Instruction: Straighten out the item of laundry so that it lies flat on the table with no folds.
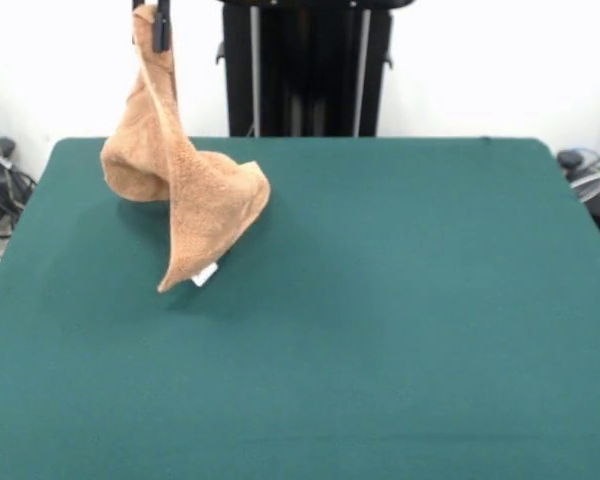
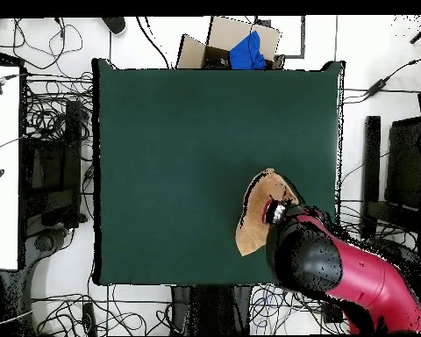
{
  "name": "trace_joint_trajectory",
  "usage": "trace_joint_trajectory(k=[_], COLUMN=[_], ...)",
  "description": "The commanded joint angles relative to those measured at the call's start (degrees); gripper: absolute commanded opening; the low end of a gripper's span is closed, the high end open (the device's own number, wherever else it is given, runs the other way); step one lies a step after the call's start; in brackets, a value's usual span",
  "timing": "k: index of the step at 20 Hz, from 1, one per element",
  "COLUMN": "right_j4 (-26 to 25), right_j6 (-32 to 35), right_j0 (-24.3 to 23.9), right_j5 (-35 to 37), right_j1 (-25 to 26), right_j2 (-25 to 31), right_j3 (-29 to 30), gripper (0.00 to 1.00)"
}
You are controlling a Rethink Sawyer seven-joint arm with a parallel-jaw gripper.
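Green table [image 1: 400, 330] lies bare in front — over its far corner the towel [image 1: 180, 190] hangs twisted (white tag [image 1: 205, 274] at the bottom), its top corner clamped in the gripper [image 1: 152, 18]

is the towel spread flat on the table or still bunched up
Bunched up. The towel hangs twisted from the gripper, which is shut on its top corner, with folds down its length and the lower end near the table.
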Motion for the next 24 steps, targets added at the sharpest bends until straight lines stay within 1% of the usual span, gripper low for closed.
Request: trace_joint_trajectory(k=[1,7,12,15,20,24], right_j4=[-2.66,-2.05,-0.5,-0.41,0.67,1.09], right_j6=[-10.47,-10.96,-12.82,-13.2,-15.43,-15.86], right_j0=[-2.05,-4.19,-6.19,-7.28,-9.76,-10.91], right_j5=[7.56,9.79,13.04,13.0,14.94,15.77], right_j1=[-1.21,-2.7,-6.71,-7.91,-11.03,-12.41], right_j2=[7.57,9.21,10.41,11.03,12.07,12.85], right_j3=[3.45,3.72,4.72,5.87,7.09,7.77], gripper=[0.0,0.0,0.0,0.0,0.0,0.0])
